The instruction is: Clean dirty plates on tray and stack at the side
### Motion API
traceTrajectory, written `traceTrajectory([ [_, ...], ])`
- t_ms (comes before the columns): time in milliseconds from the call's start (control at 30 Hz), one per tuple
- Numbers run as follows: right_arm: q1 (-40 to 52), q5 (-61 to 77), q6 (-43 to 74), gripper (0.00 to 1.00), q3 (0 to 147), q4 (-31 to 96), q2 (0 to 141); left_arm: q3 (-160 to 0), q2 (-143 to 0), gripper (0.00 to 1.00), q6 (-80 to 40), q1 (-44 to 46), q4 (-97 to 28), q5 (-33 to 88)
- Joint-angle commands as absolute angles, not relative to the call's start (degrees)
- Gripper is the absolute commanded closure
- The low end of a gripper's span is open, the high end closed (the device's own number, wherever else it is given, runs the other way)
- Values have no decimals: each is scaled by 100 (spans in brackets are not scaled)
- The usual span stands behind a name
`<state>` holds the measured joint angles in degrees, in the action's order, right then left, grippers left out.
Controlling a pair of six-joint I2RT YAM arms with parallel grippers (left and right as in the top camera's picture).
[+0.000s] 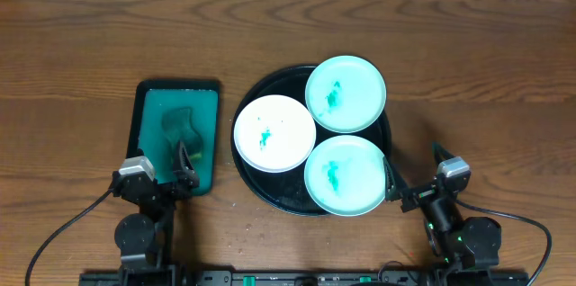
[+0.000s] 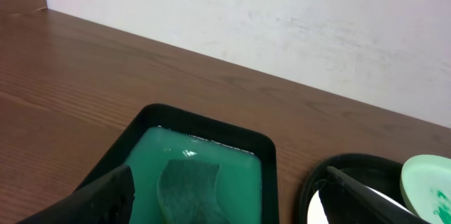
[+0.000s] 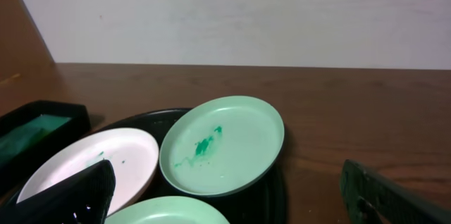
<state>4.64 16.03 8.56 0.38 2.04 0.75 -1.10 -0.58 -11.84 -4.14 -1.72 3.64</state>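
The black round tray [image 1: 255, 97] holds three plates, each with green smears: a white plate [image 1: 274, 133] at the left, a mint green plate [image 1: 346, 93] at the back right, and a mint green plate [image 1: 345, 175] at the front right. My left gripper [image 1: 181, 162] is open and empty over the near end of the teal tray. My right gripper [image 1: 412, 174] is open and empty at the tray's front right edge. The right wrist view shows the white plate [image 3: 91, 164], the back green plate [image 3: 222, 143] and the front green plate's rim [image 3: 169, 211].
A rectangular teal tray [image 1: 148, 106] with a green sponge [image 1: 183, 127] lies left of the black tray; it shows in the left wrist view [image 2: 243, 168] with the sponge [image 2: 189, 189]. Bare wooden table lies behind and to the right.
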Motion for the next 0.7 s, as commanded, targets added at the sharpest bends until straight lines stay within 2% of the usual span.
traceTrajectory([
  [0, 497, 1597, 969, 1, 32, -47, 93, -23, -30, 16, -1194, -449, -381, 362],
  [133, 497, 2318, 1223, 1, 99, -685, 93, -117, -32, 16, -1192, -449, -333, 749],
  [300, 497, 2650, 1367, 1, 709, -143, 322, -753, -454, 16, -1168, -449, -742, 814],
  [467, 497, 2753, 1028, 1, 1824, 915, 1304, -2102, -1962, 16, -1118, -449, -1177, 814],
  [667, 497, 2934, 891, 1, 3780, 2174, 3533, -4412, -4421, 16, -1100, -449, -2383, 816],
])
